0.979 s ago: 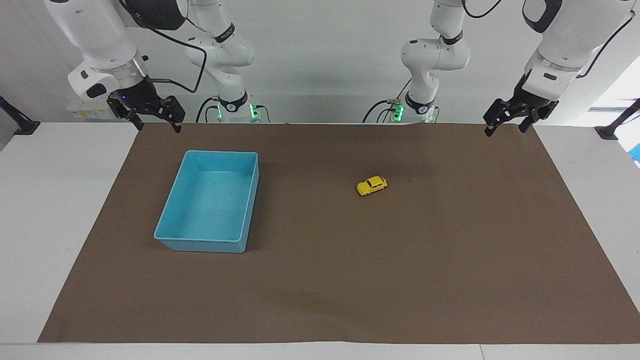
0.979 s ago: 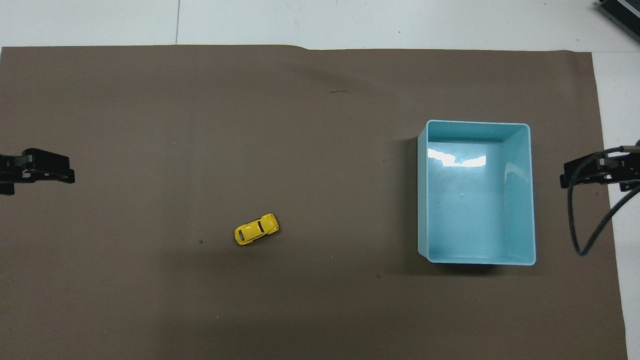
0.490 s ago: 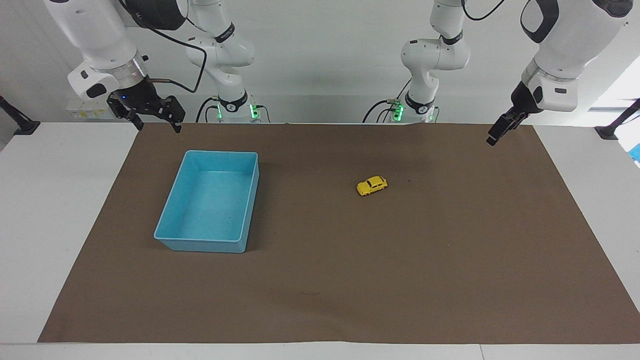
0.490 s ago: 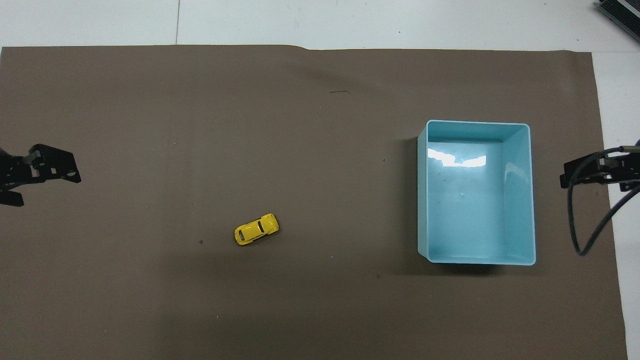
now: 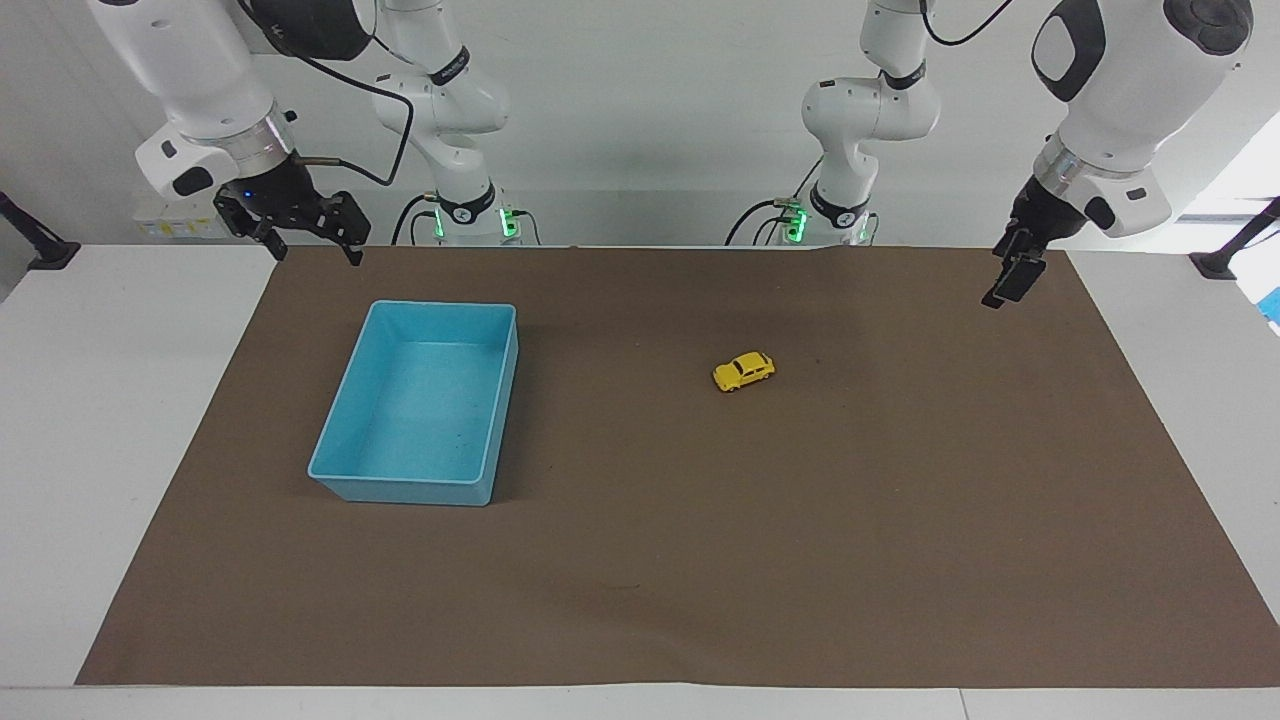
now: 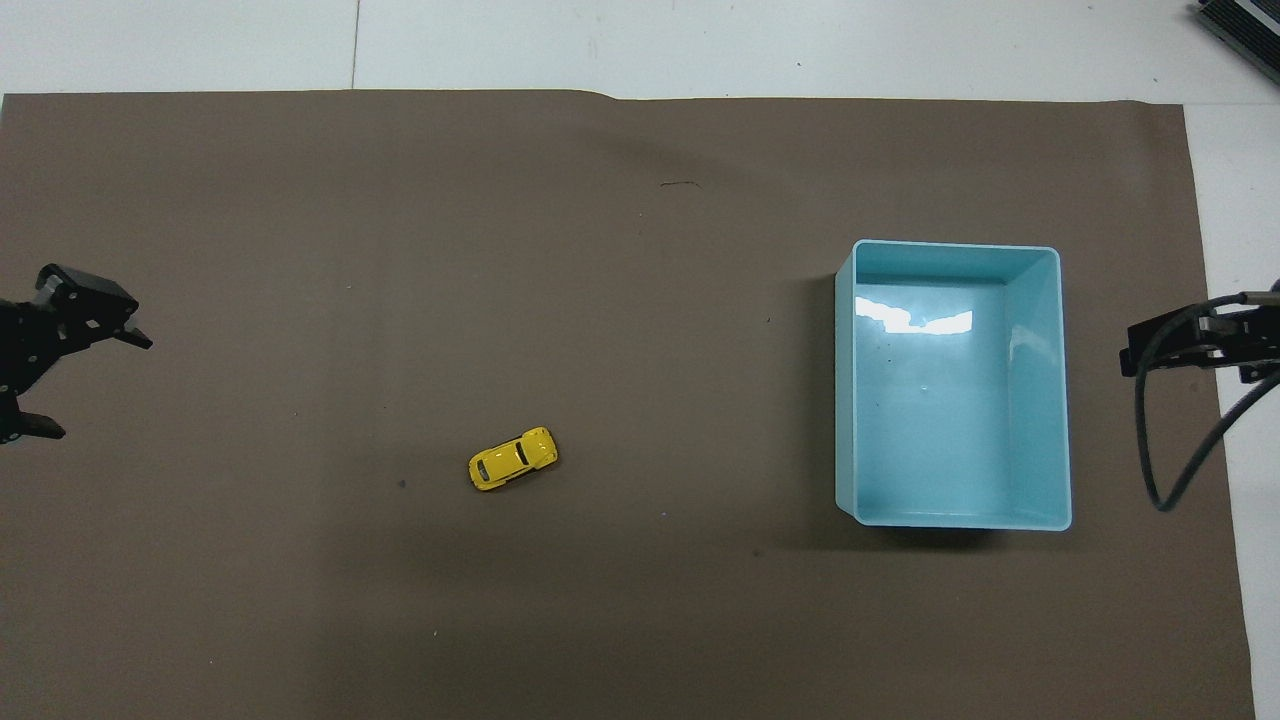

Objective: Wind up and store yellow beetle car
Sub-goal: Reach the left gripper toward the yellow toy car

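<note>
In the overhead view both claws were cut off at the edges. The blue bin (image 5: 415, 405) stood empty on the brown mat (image 5: 700, 560) toward the right arm's end of the worktop, under no claw. The yellow beetle car (image 5: 744, 371) lay alone on the mat, well apart from the left claw (image 5: 1008, 285) and the right claw (image 5: 310, 240), both wide open and empty.

We hold our left black two-finger gripper (image 5: 1008, 285) raised on its white arm, wrist turned so the fingers point down, spread and empty. Our right black two-finger gripper (image 5: 312, 240) waits raised, fingers apart and empty.
</note>
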### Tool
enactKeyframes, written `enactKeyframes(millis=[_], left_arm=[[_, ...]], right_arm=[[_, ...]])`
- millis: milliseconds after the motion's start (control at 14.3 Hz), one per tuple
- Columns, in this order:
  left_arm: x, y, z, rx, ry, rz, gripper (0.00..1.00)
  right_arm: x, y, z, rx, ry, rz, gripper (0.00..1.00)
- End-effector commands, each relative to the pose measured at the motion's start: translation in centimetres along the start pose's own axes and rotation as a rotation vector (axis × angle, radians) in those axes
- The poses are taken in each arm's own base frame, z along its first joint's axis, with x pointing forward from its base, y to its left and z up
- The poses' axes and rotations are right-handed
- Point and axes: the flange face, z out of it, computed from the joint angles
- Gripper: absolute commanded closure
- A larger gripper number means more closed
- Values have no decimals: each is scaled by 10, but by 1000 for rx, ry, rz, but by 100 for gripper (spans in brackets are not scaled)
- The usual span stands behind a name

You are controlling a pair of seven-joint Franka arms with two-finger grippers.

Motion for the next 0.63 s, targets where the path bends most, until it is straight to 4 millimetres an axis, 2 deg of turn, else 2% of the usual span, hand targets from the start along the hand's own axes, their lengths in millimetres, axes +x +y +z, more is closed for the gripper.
enactKeyframes(millis=[0, 140, 280, 559], left_arm=[[-15, 7, 9, -32, -8, -138, 0], [-38, 15, 20, -33, -19, -169, 0], [-52, 21, 26, -43, -27, -234, 0], [-83, 31, 59, -45, -34, -402, 0]], right_arm=[[-1, 0, -1, 3, -4, 0, 0], [-1, 0, -1, 3, -4, 0, 0], [-1, 0, -1, 4, -3, 0, 0], [-1, 0, -1, 3, -4, 0, 0]])
